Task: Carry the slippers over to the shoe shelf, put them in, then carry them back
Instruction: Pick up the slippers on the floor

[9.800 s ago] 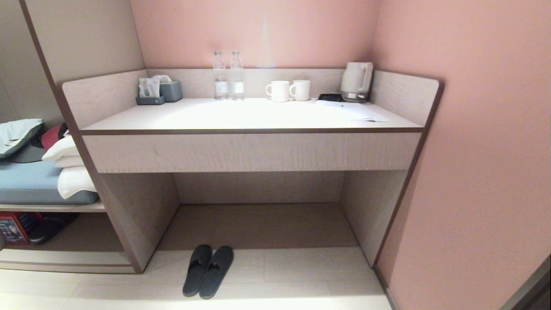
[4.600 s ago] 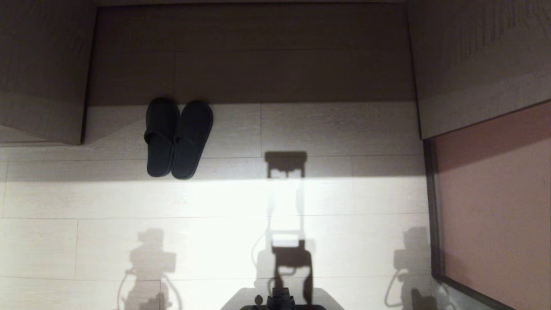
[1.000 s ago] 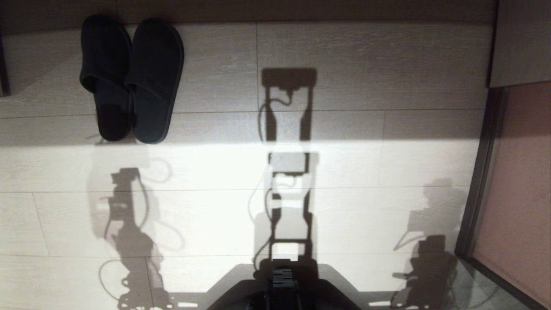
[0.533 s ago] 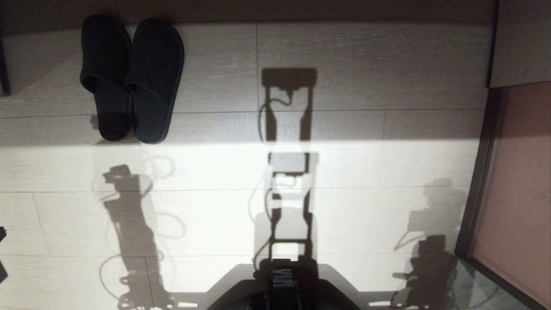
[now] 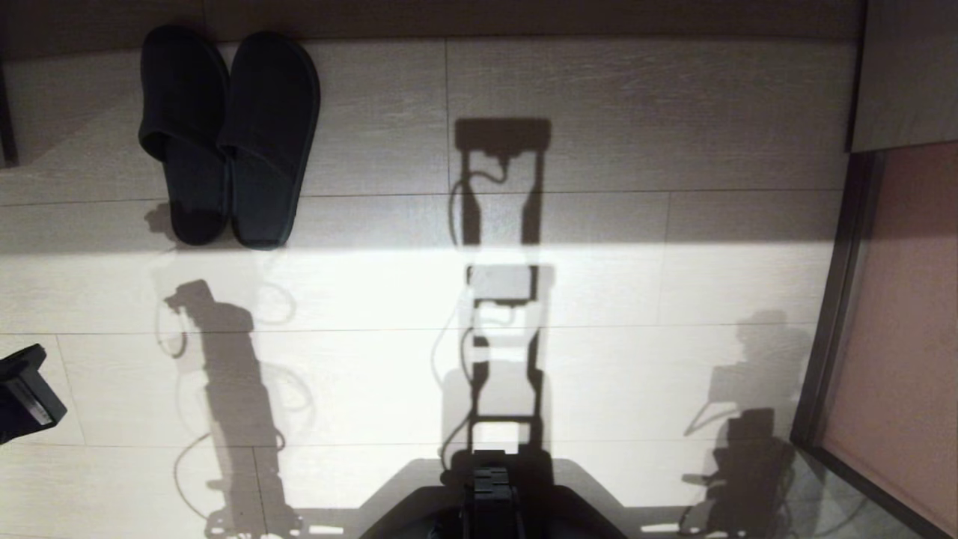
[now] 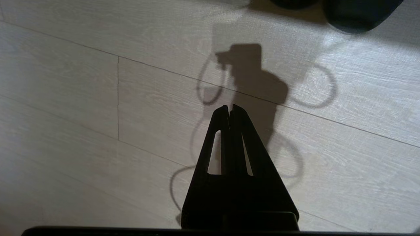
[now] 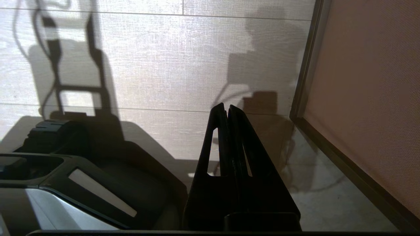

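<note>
Pale plank floor (image 5: 599,112): slippers (image 5: 228,135) paired at its far left. My left hand (image 6: 231,108) hovers pinched, empty, short of them; right hand (image 7: 226,108) pinched, parked.

pale wood-plank floor (image 5: 614,299) brightly lit across the middle, pink wall (image 5: 905,314) alongside.

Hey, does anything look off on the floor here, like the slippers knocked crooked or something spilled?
Nothing stands out. The slippers lie flat, side by side and touching, toes pointing away from the robot, on the pale plank floor. No spill or damage shows; the dark shapes on the floor are only the robot's shadows.
</note>
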